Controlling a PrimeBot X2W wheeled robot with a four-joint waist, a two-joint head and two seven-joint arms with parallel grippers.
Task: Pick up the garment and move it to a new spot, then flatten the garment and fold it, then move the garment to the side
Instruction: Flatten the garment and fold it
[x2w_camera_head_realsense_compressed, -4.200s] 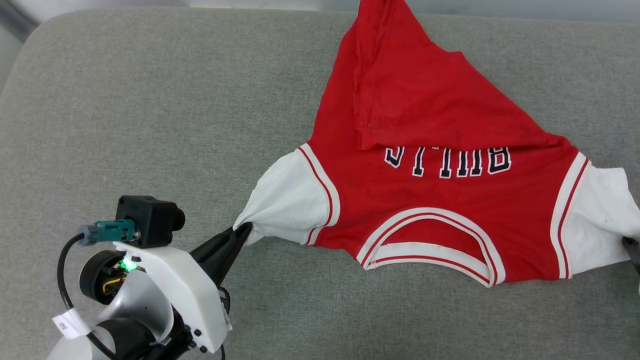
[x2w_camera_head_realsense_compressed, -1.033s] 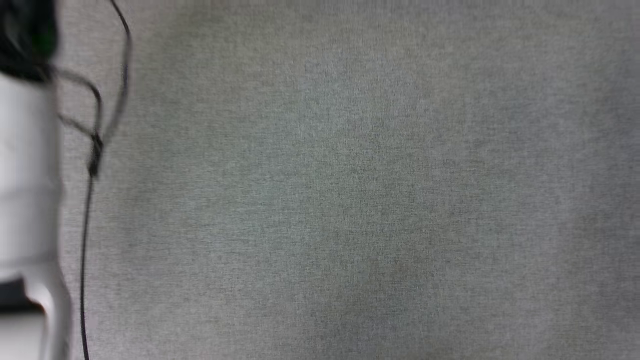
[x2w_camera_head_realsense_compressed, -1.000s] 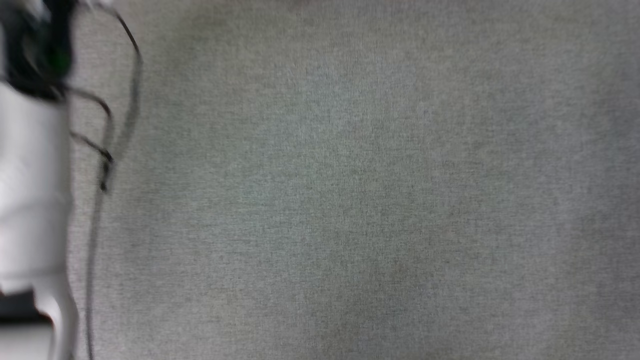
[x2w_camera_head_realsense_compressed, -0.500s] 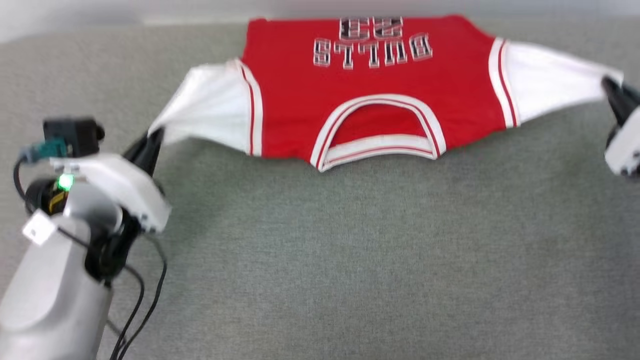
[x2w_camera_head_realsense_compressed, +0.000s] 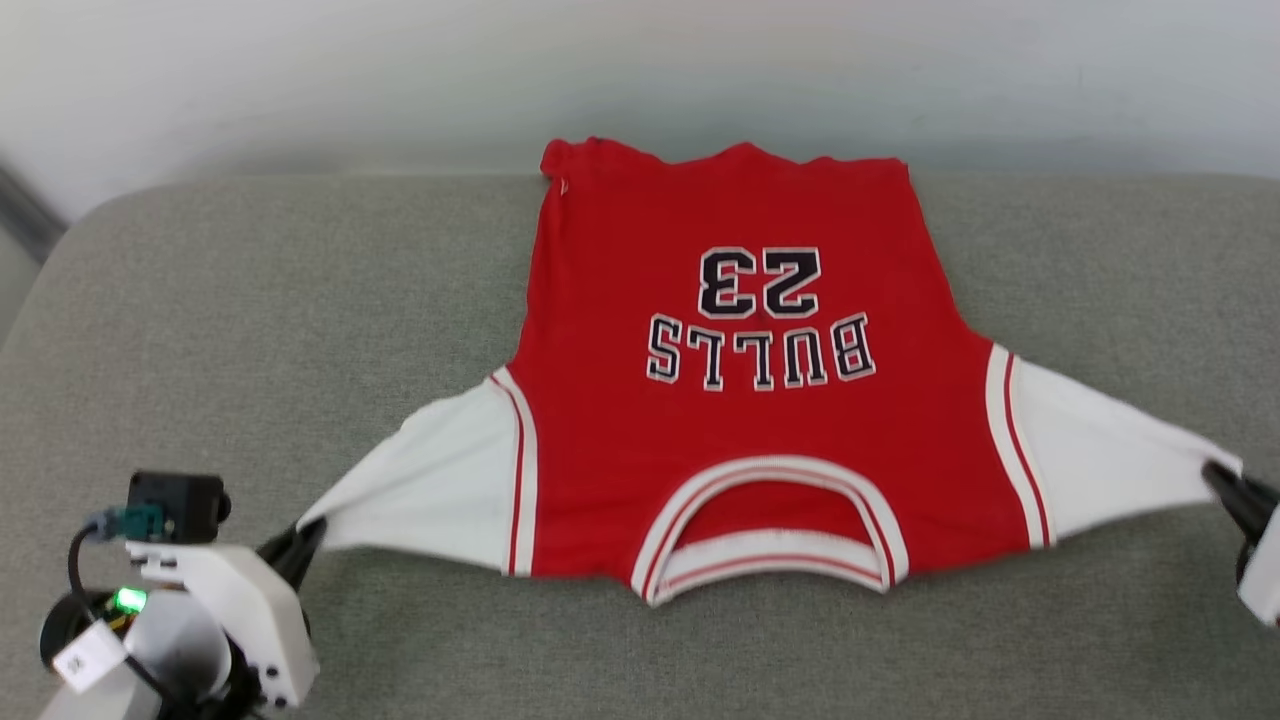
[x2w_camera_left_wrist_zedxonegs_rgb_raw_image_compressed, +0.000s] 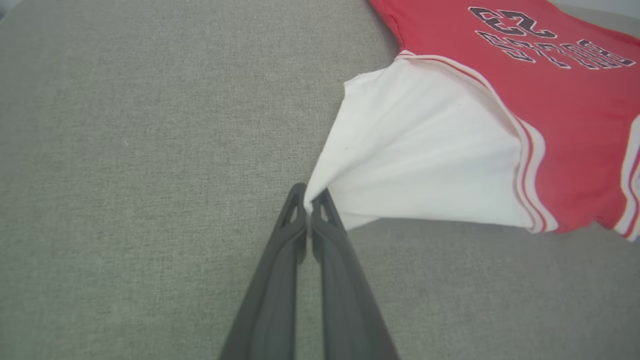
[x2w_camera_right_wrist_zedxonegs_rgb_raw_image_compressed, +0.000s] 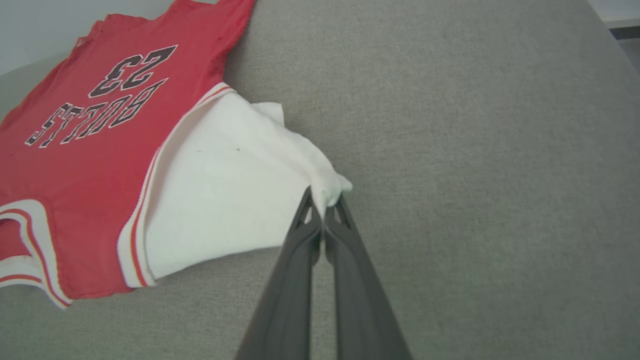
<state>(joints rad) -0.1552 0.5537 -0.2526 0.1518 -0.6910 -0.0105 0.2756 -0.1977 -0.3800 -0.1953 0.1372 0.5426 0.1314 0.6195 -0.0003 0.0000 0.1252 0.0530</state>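
A grey woven-fabric cushion (x2w_camera_head_realsense_compressed: 250, 300) with a rounded far-left corner was seen against a pale wall (x2w_camera_head_realsense_compressed: 400, 80). One thing was laid directly on it: a red shirt (x2w_camera_head_realsense_compressed: 740, 440), spread front-up near the middle. Its collar (x2w_camera_head_realsense_compressed: 770, 540) was turned toward the near edge and its hem was carried to the far edge by the wall. The white sleeves (x2w_camera_head_realsense_compressed: 430, 490) were stretched out to either side, and the lettering (x2w_camera_head_realsense_compressed: 760, 350) was seen upside down.

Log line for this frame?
garment: spread face-up on cushion; left gripper: shut on sleeve; right gripper: shut on other sleeve
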